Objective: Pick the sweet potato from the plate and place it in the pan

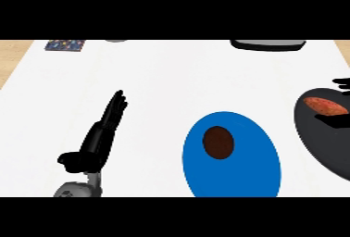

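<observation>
So here's where we're at: the sweet potato [325,106] isn't on the blue plate [253,178], it's inside the outline of the dark pan [313,146] at the right edge of the frame, in the pan's upper half. We can't say whether it's lying on the pan's bottom or hanging just above it. The right hand [342,84] is mostly cut off by the right edge. Black bits of it show above and below the sweet potato, the lower bit right against it, but we honestly can't tell if it's clamped on or open. Being there makes sense to us, since the hand has to be over the pan to set the thing down. The plate, lower middle, only shows a dark brown oval patch [219,142], and we can't tell what that is. The left hand [99,136] rests at the lower left over the white counter [171,78], fingers straight and pressed together, pointing up the frame. It's well apart from plate and pan, out of the way we reckon. Our guess is we're basically at the release step.
</observation>
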{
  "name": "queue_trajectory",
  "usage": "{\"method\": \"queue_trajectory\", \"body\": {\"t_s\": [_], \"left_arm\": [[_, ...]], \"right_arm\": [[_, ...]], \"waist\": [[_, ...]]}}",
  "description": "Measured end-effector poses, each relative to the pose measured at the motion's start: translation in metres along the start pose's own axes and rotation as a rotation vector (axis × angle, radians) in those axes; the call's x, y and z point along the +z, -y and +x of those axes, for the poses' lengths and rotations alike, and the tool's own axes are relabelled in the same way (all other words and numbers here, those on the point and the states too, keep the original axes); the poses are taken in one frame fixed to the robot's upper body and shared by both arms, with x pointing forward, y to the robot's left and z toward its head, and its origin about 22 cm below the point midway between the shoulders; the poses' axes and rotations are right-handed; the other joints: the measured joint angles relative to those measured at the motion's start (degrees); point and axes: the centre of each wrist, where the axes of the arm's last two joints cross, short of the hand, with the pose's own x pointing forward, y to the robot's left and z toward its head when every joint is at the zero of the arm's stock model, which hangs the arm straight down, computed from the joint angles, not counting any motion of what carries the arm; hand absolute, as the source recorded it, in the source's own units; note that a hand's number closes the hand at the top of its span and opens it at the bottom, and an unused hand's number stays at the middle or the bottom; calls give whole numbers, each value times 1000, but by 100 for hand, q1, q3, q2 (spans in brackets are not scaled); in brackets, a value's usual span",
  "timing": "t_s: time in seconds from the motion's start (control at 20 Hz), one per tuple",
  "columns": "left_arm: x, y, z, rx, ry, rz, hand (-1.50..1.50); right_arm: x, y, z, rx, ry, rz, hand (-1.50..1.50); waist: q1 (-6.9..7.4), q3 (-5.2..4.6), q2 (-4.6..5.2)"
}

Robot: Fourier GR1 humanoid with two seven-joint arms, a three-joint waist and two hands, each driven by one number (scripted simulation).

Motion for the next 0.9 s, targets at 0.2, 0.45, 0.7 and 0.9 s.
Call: {"method": "queue_trajectory", "body": {"t_s": [0.2, 0.45, 0.7, 0.9], "left_arm": [[-3, 0, 3, 2, 1, 0, 0], [5, 0, -2, 6, -9, 6, 0], [6, -11, 4, 0, -9, 20, 0], [6, -14, 5, -2, -4, 23, 0]], "right_arm": [[-11, -15, 3, -77, 21, 46, -150], [-16, -10, 3, -252, 97, -55, -150], [-7, 20, -23, -419, 107, -107, -150], [3, 49, -43, -543, 105, -89, -150]], "waist": [[-11, 5, 0], [-68, 7, -18], [-148, 1, -42], [-172, 0, -48]]}}
